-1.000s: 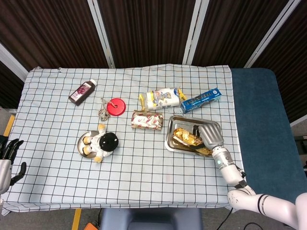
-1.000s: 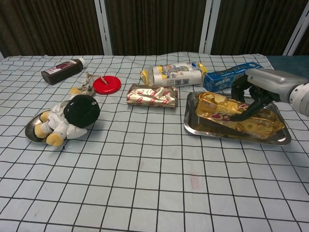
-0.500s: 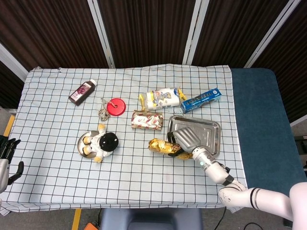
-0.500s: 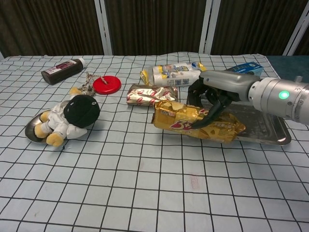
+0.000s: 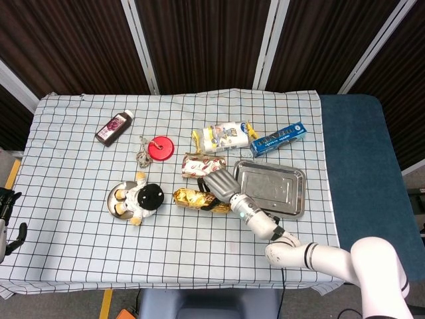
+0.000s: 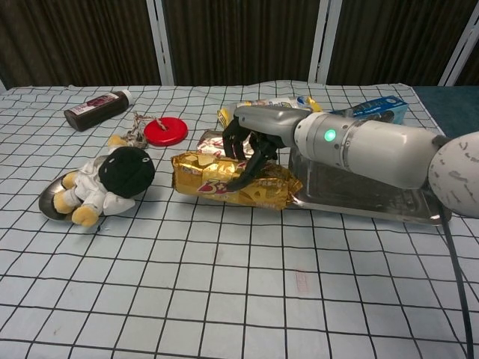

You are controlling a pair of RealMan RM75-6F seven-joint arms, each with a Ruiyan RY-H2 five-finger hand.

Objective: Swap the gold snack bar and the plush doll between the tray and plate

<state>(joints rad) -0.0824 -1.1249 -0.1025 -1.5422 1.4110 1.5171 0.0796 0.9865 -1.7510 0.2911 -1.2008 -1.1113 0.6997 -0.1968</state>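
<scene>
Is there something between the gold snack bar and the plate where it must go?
Yes. The doll lies on the plate and covers most of it. The right hand holds the snack bar just beside the doll. The checked cloth between bar and doll looks bare, so only the doll blocks the plate.

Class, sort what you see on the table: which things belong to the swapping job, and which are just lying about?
Job: gold snack bar, held by the right hand; plush doll; plate; tray.

Lying about: dark bottle, red disc, blue box, white packet, gold-and-red packet.
</scene>
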